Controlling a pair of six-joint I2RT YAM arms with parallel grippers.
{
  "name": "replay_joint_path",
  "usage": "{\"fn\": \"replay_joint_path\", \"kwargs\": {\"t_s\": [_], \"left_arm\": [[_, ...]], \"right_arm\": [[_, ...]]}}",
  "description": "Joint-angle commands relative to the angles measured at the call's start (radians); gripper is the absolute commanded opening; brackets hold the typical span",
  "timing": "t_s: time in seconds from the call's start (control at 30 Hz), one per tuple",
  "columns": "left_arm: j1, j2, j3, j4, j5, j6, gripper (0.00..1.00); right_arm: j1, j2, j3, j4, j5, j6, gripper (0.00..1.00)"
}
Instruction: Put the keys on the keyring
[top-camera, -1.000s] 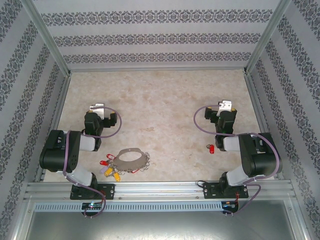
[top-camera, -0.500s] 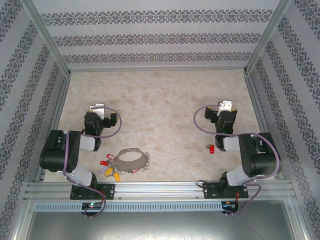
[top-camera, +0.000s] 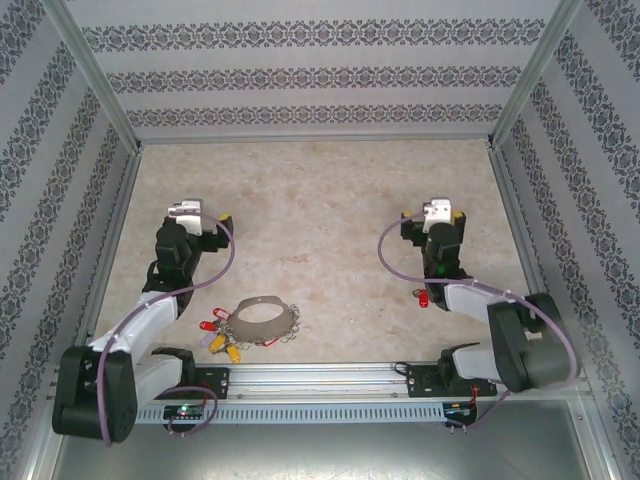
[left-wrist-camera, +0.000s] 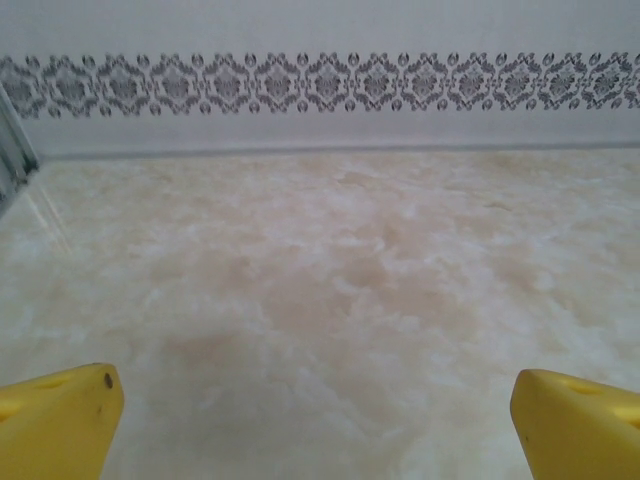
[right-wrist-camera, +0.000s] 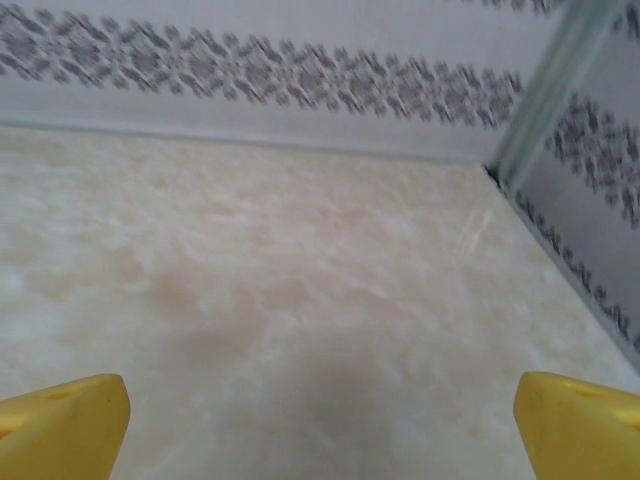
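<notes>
**Both claws wide and empty; the loose red key has yet to be picked up**

In the right wrist view the right gripper (right-wrist-camera: 320, 432) stands wide open, its yellow fingertips (right-wrist-camera: 62, 428) at the bottom corners of the frame with only bare marbled table (right-wrist-camera: 300, 250) between them. The left gripper (left-wrist-camera: 320, 432) is spread just as wide over bare table, holding nothing.

In the top view the right gripper sits at centre right, pointing toward the top of the frame. The red-tagged key (top-camera: 423, 297) lies lower in the frame, close beside that arm's forearm and behind the claw, not under it. The keyring (top-camera: 262, 300) rests at lower centre left, near the left arm's base and below the left gripper. It is well apart from the loose key.

The step in hand looks like the very start, the approach to the loose key. The next move probably calls for the right arm to draw back and tip its claw down over the red tag, then close on that thin, flat piece without skating it across the smooth top. The left claw will likely have to steady the ring.

No box or tray is involved. The ring is the only holder, already carrying a red tag (top-camera: 208, 324) and yellow tags (top-camera: 216, 342) along its lower left edge, with small silvery rings around it.
</notes>
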Motion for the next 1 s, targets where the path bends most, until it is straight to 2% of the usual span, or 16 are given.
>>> {"fn": "replay_joint_path", "kwargs": {"t_s": [0.0,0.1,0.17,0.27,0.33,0.4,0.47,0.6,0.77,0.97], "left_arm": [[-0.038,-0.052,0.102,-0.309,-0.100,-0.171,1.00],[-0.055,-0.048,0.202,-0.525,-0.053,-0.285,1.00],[-0.055,-0.056,0.208,-0.561,0.071,-0.343,1.00],[-0.055,-0.079,0.190,-0.581,0.269,-0.443,1.00],[-0.058,-0.095,0.178,-0.603,0.367,-0.487,1.00],[-0.064,-0.119,0.165,-0.641,0.417,-0.508,1.00],[-0.073,-0.145,0.154,-0.704,0.419,-0.518,1.00],[-0.073,-0.197,0.126,-0.801,0.383,-0.504,1.00],[-0.073,-0.254,0.120,-0.837,0.315,-0.515,1.00],[-0.073,-0.281,0.112,-0.810,0.279,-0.546,1.00]], "right_arm": [[0.079,-0.095,0.154,-0.360,0.084,0.008,0.98],[0.142,-0.158,0.249,-0.617,0.041,0.128,0.98],[0.170,-0.181,0.308,-0.785,-0.090,0.222,0.98],[0.229,-0.186,0.361,-0.969,-0.271,0.273,0.98],[0.300,-0.188,0.377,-1.073,-0.350,0.291,0.98],[0.390,-0.186,0.384,-1.144,-0.397,0.306,0.98],[0.481,-0.160,0.391,-1.194,-0.425,0.334,0.98],[0.635,-0.108,0.390,-1.176,-0.384,0.386,0.98],[0.788,0.077,0.524,-1.205,-0.248,0.357,0.98],[0.849,0.296,0.695,-1.249,-0.186,0.328,0.98]]}}
